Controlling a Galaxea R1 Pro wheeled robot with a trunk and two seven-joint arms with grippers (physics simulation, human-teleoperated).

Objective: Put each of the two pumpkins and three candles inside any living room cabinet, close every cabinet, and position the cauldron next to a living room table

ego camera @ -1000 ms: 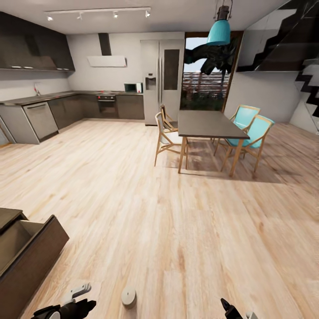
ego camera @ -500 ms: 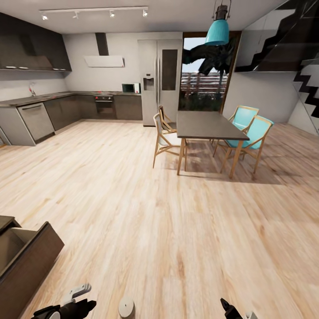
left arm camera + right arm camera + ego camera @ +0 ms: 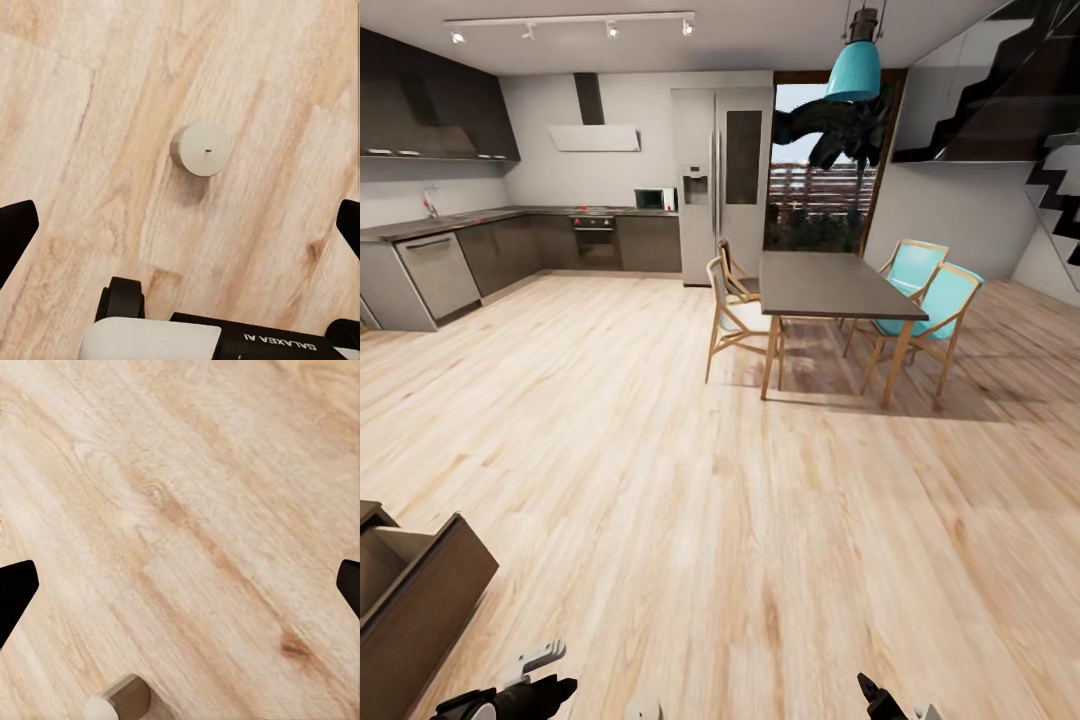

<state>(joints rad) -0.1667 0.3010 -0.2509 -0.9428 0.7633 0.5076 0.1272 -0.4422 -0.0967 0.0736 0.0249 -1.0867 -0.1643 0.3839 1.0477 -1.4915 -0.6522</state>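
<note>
Item 1, candle (image 3: 201, 149): a stubby pale cylinder with a small wick mark on its top face, stood upright on the wood floor (image 3: 760, 520). In the head view only its top edge is caught at the near border, between the two arms. In the right wrist view its side is glimpsed low at the frame's border (image 3: 120, 701). It is touched by nothing; it is judged to be loose on the floor, awaiting collection.

Item 2, left gripper (image 3: 180, 225): held above the floor with the candle framed between its dark fingertips. The fingers are spread wide and nothing is gripped. The pose is judged to be a line-up over the candle ahead of a descent.

Item 3, right gripper (image 3: 180, 585): fingers likewise parted wide, empty, held over bare floor, with the candle off to one side. It is judged to be parked clear so the left arm can work.

Item 4, cabinet (image 3: 415, 600): a dark-brown low unit at the near left, its drawer pulled out and the light wood inside exposed. It is judged to be left open to receive the candle; closing is not yet done.

Item 5, background: dining table (image 3: 835, 285) with turquoise chairs (image 3: 940, 300) at the far right; grey kitchen units (image 3: 510, 250) and refrigerator (image 3: 722, 180) along the far wall.
</note>
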